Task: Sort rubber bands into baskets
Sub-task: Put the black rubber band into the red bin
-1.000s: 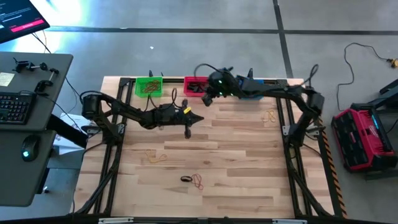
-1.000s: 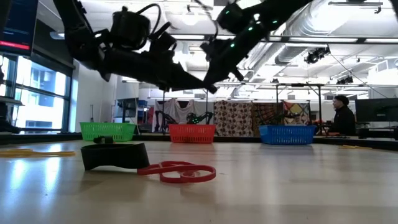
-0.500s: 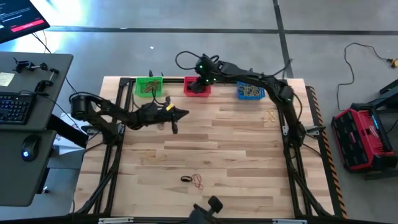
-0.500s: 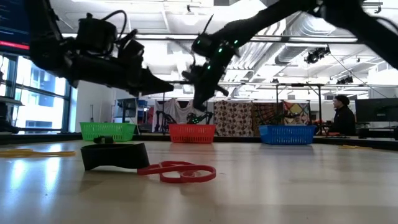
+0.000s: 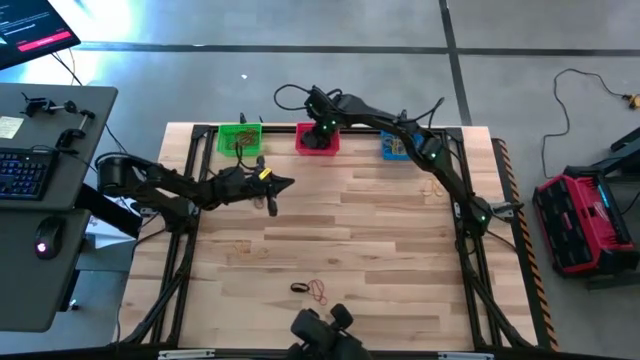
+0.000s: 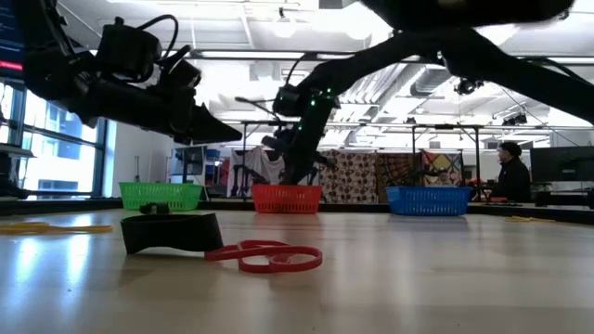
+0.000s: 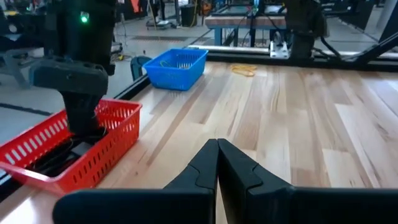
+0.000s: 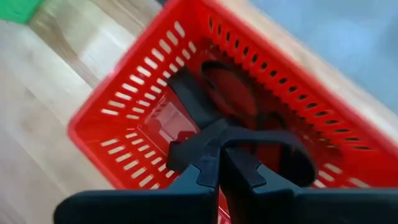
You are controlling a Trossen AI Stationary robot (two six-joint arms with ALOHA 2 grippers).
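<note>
Three baskets stand along the table's far edge: green (image 5: 239, 139), red (image 5: 316, 141) and blue (image 5: 400, 147). My right gripper (image 5: 322, 133) points steeply down into the red basket (image 8: 124, 124), shut on a black rubber band (image 8: 273, 146). More black bands lie on that basket's floor (image 8: 186, 93). My left gripper (image 5: 290, 182) hovers shut above the table, left of centre, with nothing in it (image 7: 217, 146). A black band (image 5: 298, 288) and a red band (image 5: 318, 292) lie near the front edge. Tan bands (image 5: 435, 186) lie at the right. My right gripper pinches the black band between its two fingertips, at one spot on the loop (image 8: 219, 142). The fingers slant down from above over the basket's inside. The rest of the loop curls out beside the fingertips; whether it touches the basket's floor I cannot tell.
More tan bands (image 5: 248, 252) lie on the left part of the table. A dark device (image 5: 325, 328) sits at the near edge. Black frame rails (image 5: 180, 250) run along both sides. A desk with a keyboard (image 5: 25, 170) stands left of the table. A person (image 6: 509, 172) sits far behind.
My right gripper has swung toward the table's far left, tipped steeply down and sunk over the red basket. My left gripper has drawn back toward the table's left edge, staying shut and above the table.
</note>
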